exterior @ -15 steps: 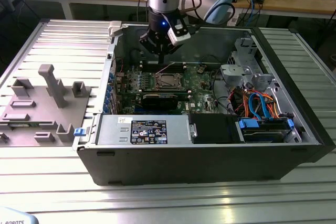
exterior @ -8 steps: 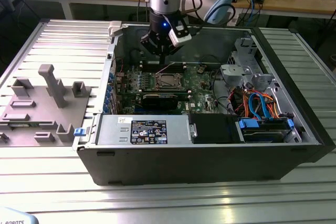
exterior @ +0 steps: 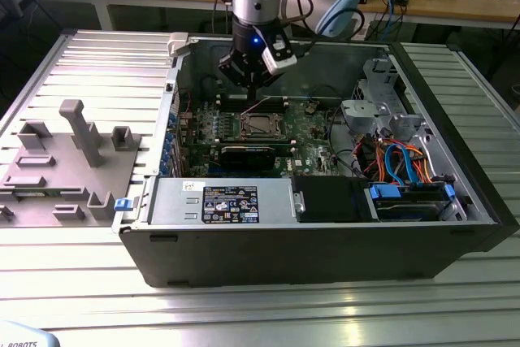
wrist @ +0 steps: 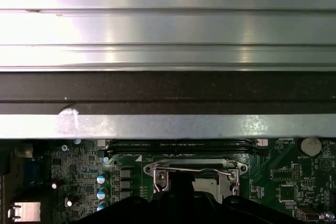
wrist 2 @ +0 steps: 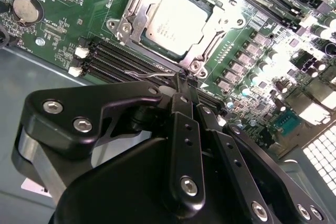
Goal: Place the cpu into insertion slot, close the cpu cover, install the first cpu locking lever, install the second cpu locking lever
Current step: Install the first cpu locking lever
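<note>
The cpu (wrist 2: 176,19) lies flat in the insertion slot (exterior: 260,125) on the green motherboard (wrist 2: 63,19), its silver top showing through the window of the cpu cover (wrist 2: 224,23), which is down over it. My gripper (wrist 2: 186,80) hovers just off one edge of the socket, its two thin black fingers (wrist 2: 181,85) shut together. A thin silver wire locking lever (wrist 2: 152,75) runs right up to the fingertips; it is not pinched between them. In the first wrist view the lever (wrist: 194,170) crosses the socket above the gripper body. In the exterior view the gripper (exterior: 250,87) hangs above the socket inside the open case.
Black memory slots (wrist 2: 121,59) lie beside the socket. A long black card (exterior: 244,154), the power supply (exterior: 219,201), a drive cage (exterior: 382,103) and blue and orange cables (exterior: 406,164) crowd the case. A grey fixture tray (exterior: 65,160) sits on the exterior view's left.
</note>
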